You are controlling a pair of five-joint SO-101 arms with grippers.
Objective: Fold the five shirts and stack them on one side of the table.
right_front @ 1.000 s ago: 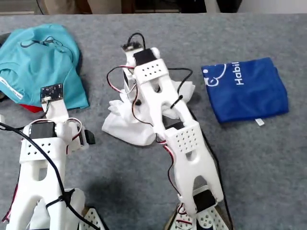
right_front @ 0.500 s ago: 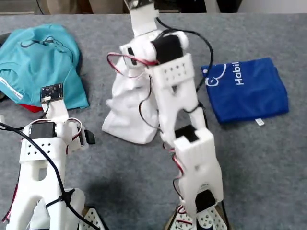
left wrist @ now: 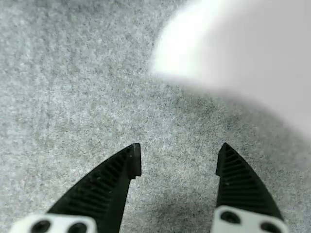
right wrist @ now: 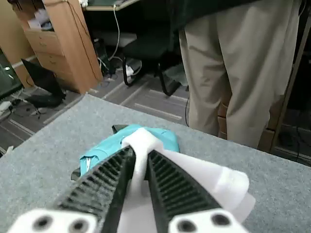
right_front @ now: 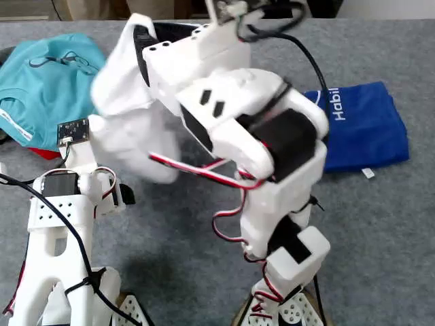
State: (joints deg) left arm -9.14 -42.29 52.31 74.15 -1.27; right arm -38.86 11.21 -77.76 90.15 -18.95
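The right gripper [right wrist: 141, 154] is pinched tight on a bunched fold of the white shirt [right_front: 126, 115], with the cloth squeezed between its two black fingers. In the high view the shirt hangs in the air above the tabletop [right_front: 380, 224] as a smeared, shapeless mass, so its sleeves and hem are hard to make out. The raised right arm [right_front: 258, 136] covers the middle of the tabletop and hides the near corner of the folded blue shirt [right_front: 370, 129] lying beside it. The left gripper [left wrist: 181, 150] is spread wide over bare grey surface with nothing between its fingers. The teal shirt [right_front: 54, 75] lies crumpled at the far corner, cut off by the picture's edge. The left arm [right_front: 61, 204] overlaps its near hem, where a sliver of red cloth [right_front: 42, 153] peeks out, too little to identify.
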